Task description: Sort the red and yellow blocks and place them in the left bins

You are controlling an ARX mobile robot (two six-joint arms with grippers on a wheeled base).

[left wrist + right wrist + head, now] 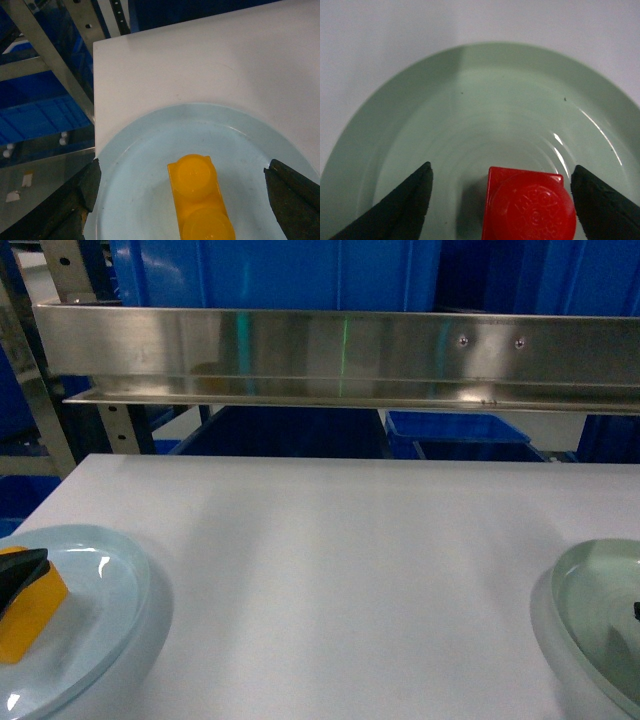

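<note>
Right wrist: red block [527,207] cut off below.

Head faces forward; wrists look down close.

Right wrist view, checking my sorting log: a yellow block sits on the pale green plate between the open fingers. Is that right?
Not quite. In the right wrist view the block is red, not yellow. It does sit on the pale green plate, with the right gripper open around it. The yellow block is on the pale blue plate, seen in the left wrist view.
</note>
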